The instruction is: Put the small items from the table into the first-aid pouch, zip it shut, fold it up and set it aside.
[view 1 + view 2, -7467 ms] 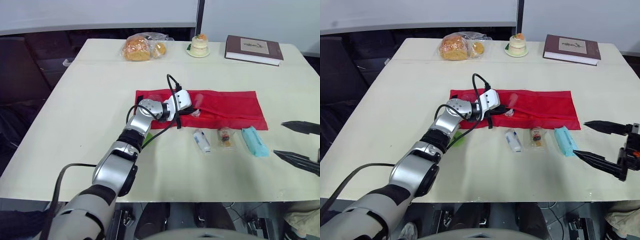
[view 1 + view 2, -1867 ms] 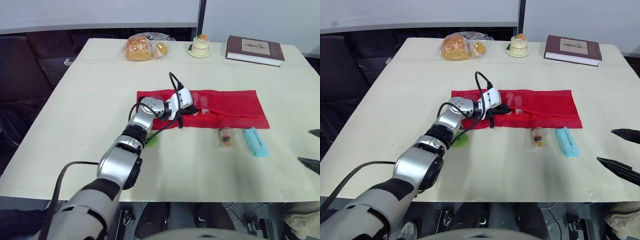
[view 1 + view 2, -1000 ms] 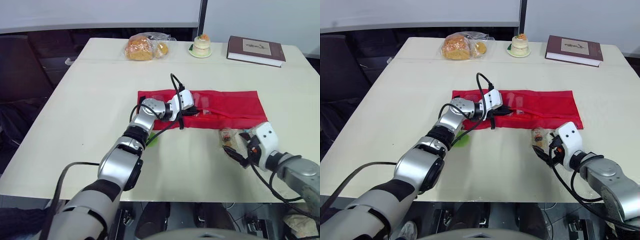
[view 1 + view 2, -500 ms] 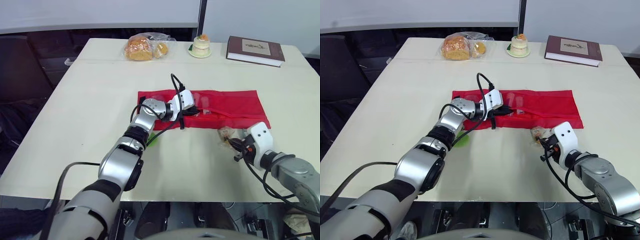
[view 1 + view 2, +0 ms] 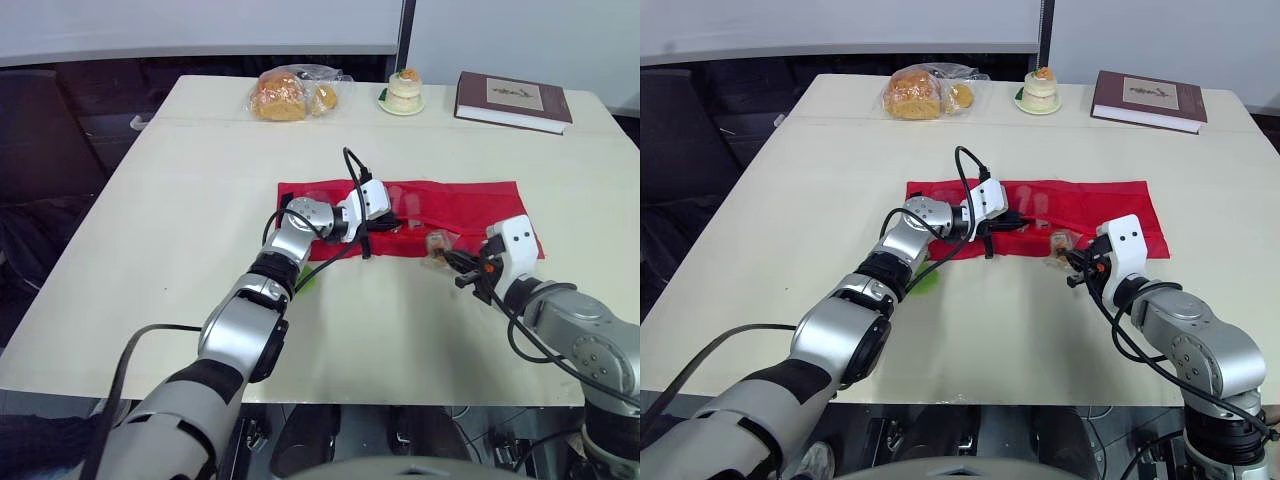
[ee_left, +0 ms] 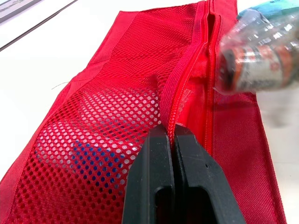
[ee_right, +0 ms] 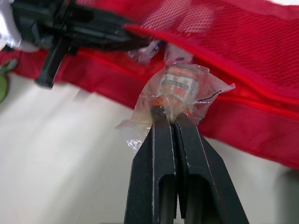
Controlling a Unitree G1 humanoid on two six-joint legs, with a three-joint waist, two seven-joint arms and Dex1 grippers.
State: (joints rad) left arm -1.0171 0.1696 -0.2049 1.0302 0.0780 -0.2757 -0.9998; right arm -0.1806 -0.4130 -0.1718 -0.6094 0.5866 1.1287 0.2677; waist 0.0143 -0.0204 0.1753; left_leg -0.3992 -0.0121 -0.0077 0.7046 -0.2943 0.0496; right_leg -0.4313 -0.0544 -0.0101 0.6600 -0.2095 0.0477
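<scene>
red pouch (image 5: 455,206) flat on the counter (image 5: 190,180), left fingers (image 6: 169,138) clamped together on its zipper edge, right fingers (image 7: 172,129) pinched on a clear-wrapped packet (image 7: 180,87), packet held just beside the pouch opening

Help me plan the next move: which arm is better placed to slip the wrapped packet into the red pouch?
Right. The right gripper is shut on the wrapped packet, right at the red pouch opening; the left gripper is pinching the zipper edge, so it's busy.
</scene>
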